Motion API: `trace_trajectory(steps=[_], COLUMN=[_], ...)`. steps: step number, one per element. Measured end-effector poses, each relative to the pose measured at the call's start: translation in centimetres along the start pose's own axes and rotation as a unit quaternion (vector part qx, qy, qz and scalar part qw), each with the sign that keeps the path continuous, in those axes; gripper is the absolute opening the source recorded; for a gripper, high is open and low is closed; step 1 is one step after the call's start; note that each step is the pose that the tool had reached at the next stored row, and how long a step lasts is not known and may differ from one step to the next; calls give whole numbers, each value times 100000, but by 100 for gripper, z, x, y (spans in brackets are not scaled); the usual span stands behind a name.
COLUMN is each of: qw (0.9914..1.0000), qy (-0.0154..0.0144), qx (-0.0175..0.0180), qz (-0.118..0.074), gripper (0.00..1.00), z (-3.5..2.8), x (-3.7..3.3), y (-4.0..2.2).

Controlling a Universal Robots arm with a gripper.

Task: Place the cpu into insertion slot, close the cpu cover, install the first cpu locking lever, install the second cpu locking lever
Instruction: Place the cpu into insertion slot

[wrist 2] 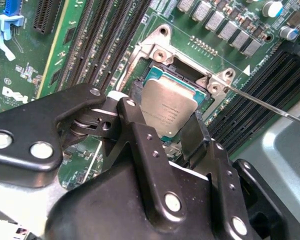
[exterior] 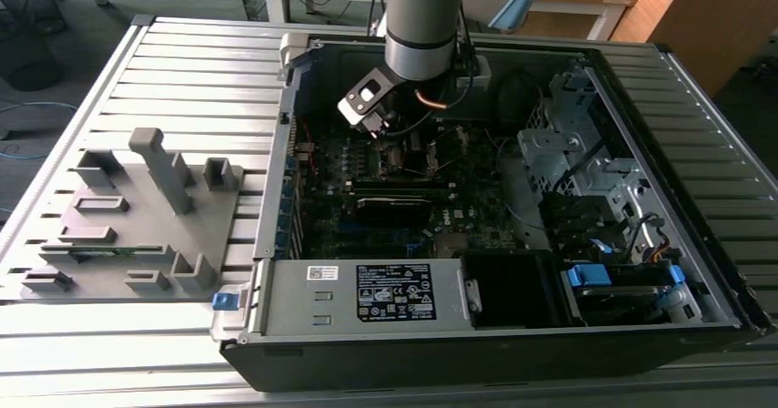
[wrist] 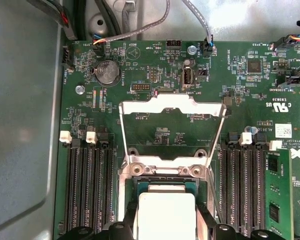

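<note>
Pincer [wrist 2: 162, 120]: narrow, its two black fingers [wrist 2: 140, 135] set on opposite edges of the cpu [wrist 2: 167, 107], with the gap no wider than the chip. It looks clamped on the chip, not merely beside it.
Cpu: grey top up, near level, directly over the slot [wrist 2: 182, 75] and very low on it (whether it is fully seated I cannot tell). The edge grip, I judge, spares the underside and lets the chip drop in square.
Slot: silver rim and teal border show past the chip's far edge in the second wrist view.
Cover [wrist: 172, 107]: swung up and back on its hinge, its cut-out framing bare board [wrist: 165, 135]. That leaves the way down open.
Lever [wrist 2: 270, 106]: thin rod, unlatched, angled out from the slot's corner across the memory slots [wrist 2: 250, 120].
Case [exterior: 680, 80]: open side up, flat on the slatted table [exterior: 182, 62], with the arm [exterior: 420, 35] reaching down into it.
</note>
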State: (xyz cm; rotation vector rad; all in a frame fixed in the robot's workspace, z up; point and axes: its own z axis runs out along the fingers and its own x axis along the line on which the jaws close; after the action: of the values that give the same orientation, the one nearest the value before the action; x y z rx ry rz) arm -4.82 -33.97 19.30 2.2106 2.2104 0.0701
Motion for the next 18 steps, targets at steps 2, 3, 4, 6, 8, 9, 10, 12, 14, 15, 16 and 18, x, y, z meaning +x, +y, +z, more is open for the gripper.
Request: trace_trajectory(steps=[2, 3, 4, 6, 8, 9, 10, 12, 14, 15, 16, 18], qw=[99999, 99998, 99997, 99997, 99997, 99997, 99997, 99997, 99997, 99997, 99997, 99997], qy=[1, -9, -19, -23, -22, -30, -40, -51, -45, -38, -40, -45], qx=[-15, -18, -18, -18, -17, -12, -4, 2, -5, -10, -10, -7], qz=[405, 633, 709, 713, 715, 715, 716, 717, 718, 719, 719, 715], gripper=[54, 54, 54, 54, 54, 54, 54, 54, 54, 54, 54, 54], z=[4, 4, 4, 4, 7, 11, 14, 18, 22, 24, 26, 27], x=[0, 1, 0, 0, 0, 0, -1, -1, -1, -1, -1, -1], y=[1, 2, 2, 1, 1, 1, 1, 0, 0, 0, 0, 0])
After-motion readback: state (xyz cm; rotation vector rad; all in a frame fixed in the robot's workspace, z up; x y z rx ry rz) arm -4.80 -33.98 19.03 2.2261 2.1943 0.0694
